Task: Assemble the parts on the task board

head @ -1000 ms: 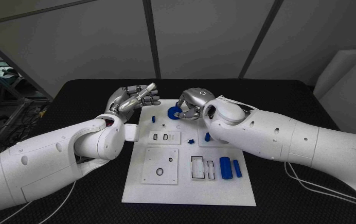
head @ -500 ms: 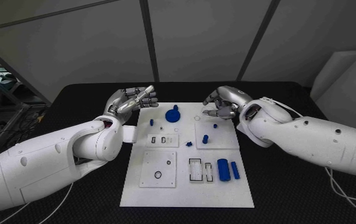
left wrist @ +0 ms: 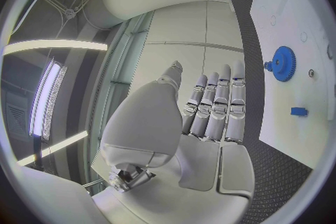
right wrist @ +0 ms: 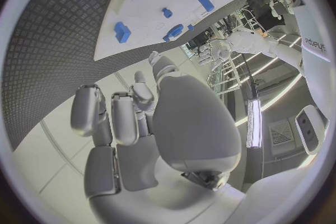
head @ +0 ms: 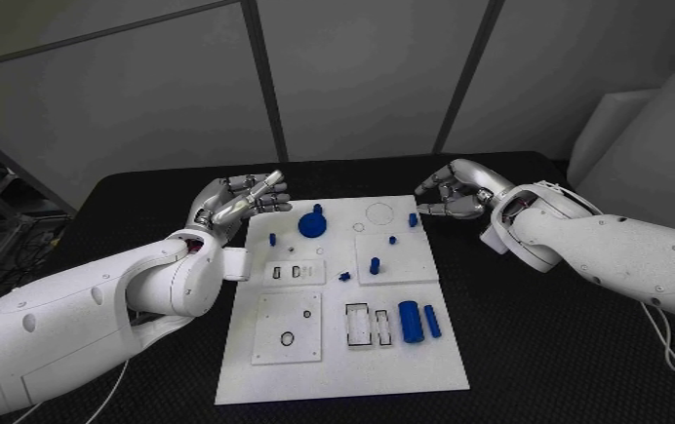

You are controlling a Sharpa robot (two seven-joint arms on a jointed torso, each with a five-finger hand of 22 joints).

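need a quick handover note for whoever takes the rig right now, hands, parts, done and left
Left hand: open, empty, raised beside the white task board.
Right hand: fingers curled, holding nothing visible, off the board's far right corner.
Parts: round blue gear at the far end; small blue block near the far right edge; small blue peg mid-board; two blue cylinders at the near right.
Done: cannot tell which parts are seated.
Left: the cylinders apparently lie loose, still to assemble.

1 task board, 2 hands, approx 8 blue parts
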